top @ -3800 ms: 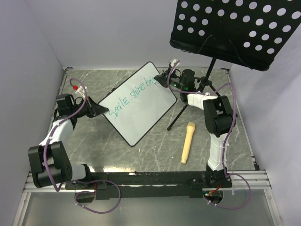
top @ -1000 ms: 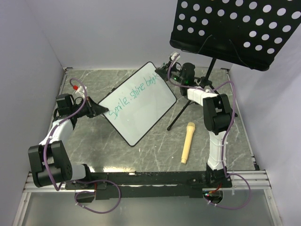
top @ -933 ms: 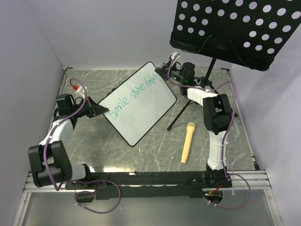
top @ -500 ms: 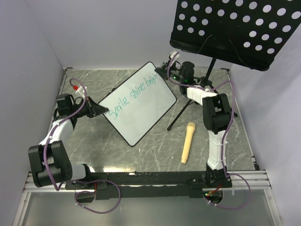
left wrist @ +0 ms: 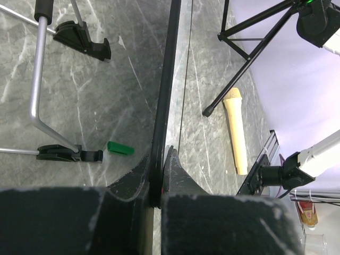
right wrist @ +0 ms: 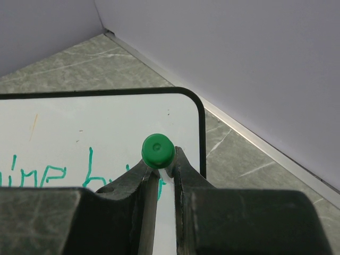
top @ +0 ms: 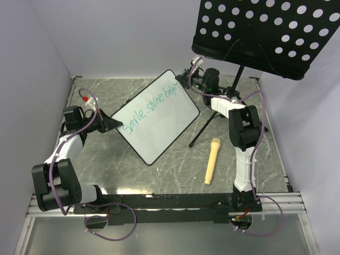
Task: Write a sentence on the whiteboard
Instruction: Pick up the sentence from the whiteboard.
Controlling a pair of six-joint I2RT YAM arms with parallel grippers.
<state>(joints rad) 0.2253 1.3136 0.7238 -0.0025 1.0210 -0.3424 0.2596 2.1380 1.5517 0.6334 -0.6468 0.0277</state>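
The whiteboard (top: 159, 130) stands tilted in the middle of the table. My left gripper (top: 118, 125) is shut on the black frame at its left corner, and that frame (left wrist: 169, 69) runs edge-on between the jaws (left wrist: 159, 159). The sentence (top: 151, 106), in teal, so far reads "Smile. shine brigh" along the far long edge. My right gripper (top: 184, 79) is at the board's far right corner, shut on a green marker (right wrist: 158, 150). Below it lie the white surface (right wrist: 106, 122) and the last teal letters (right wrist: 53, 172). The marker's tip is hidden.
A black perforated music stand (top: 265, 32) overhangs the back right, its tripod legs (top: 204, 127) beside the board. A beige microphone (top: 211, 160) lies to the right. A green cap (left wrist: 120, 149) and the board's metal support (left wrist: 34, 95) sit behind it.
The last word has grown from "bri" to "brigh". My right gripper has drifted slightly toward the board's far corner with the marker. The left gripper and board have not moved.
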